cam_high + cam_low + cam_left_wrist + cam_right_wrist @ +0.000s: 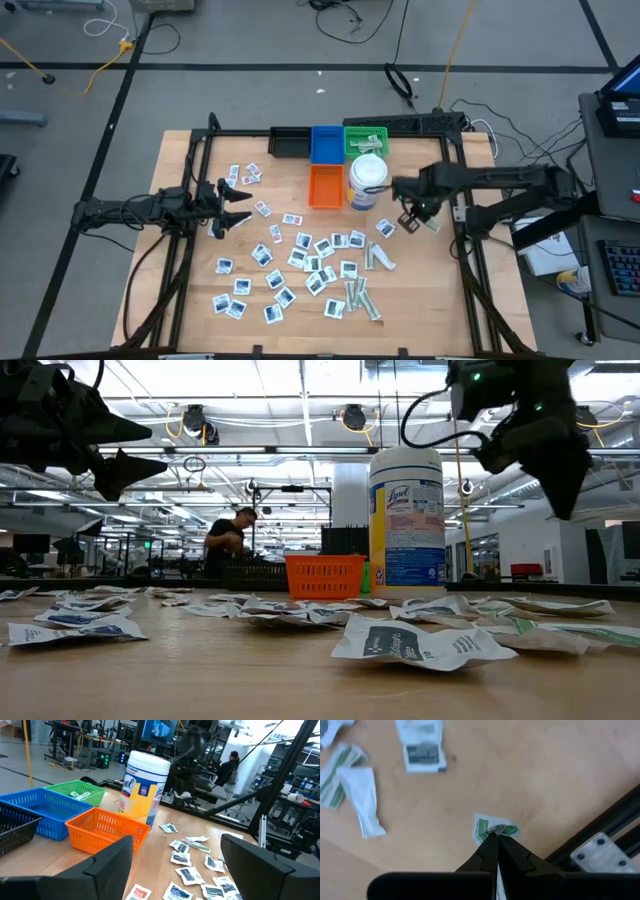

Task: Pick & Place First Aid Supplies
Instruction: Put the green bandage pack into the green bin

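Hanging over the right side of the counter [190, 150], the right tool [496, 836] has its two fingers pinched fully together on the edge of a green-printed strip [495, 827], lifted clear of the wood just beside the black frame rail [600, 827]. In the high view that tool [418, 215] sits right of the wipes canister [367, 182], with the green basket [366, 140] beyond it at the back, a few pale strips already lying inside. My read: this one is headed for the same basket.

The grip looks thin, only a corner between the tips, so a smooth, unhurried carry is the way to do it; a jerk could shake the strip loose. The canister stands between tool and basket, so lift high enough to pass over or swing around it, then let go low over the green basket so the strip does not flutter into the blue basket [325, 143] next door.

Over on the left, the left tool [237, 203] waits with its fingers spread wide and nothing between them, above the counter's left part. The rest of the first aid supplies [310, 265] lie scattered across the middle and front of the counter, white packets mostly, more strips [362, 298] near the front right. The orange basket [326, 186] sits just left of the canister.
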Available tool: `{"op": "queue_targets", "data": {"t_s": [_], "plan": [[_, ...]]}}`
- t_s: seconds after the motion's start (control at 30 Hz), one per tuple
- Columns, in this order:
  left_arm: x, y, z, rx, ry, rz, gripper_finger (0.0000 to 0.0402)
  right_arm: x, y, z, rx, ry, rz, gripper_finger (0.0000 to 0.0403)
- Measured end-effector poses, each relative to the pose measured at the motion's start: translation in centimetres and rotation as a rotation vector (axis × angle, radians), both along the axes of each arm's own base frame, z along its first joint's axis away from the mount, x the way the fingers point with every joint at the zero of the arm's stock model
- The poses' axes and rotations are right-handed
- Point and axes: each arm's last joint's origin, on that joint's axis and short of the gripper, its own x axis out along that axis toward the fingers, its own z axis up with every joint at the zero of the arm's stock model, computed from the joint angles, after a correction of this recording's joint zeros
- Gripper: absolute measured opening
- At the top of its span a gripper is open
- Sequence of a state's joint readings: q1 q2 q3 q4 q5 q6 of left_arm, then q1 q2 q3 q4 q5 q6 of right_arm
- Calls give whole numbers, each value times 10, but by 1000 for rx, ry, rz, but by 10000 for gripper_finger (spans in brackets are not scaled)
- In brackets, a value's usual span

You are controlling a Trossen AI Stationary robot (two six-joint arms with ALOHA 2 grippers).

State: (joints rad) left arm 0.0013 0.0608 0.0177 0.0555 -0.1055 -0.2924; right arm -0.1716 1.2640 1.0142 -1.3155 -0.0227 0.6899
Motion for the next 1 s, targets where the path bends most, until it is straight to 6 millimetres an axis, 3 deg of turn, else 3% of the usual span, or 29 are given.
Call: {"op": "queue_targets", "data": {"t_s": [0.23, 0.4, 0.7, 1.0], "plan": [[0, 0, 0, 0, 0, 0, 306, -11, -40, 0, 4, -11, -114, 0], [0, 0, 0, 0, 0, 0, 306, -18, -56, 0, 5, -15, -184, 0], [0, 0, 0, 0, 0, 0, 306, -19, -52, 0, 30, 7, -123, 0], [0, 0, 0, 0, 0, 0, 306, -35, -44, 6, 66, 139, -204, 0]]}}
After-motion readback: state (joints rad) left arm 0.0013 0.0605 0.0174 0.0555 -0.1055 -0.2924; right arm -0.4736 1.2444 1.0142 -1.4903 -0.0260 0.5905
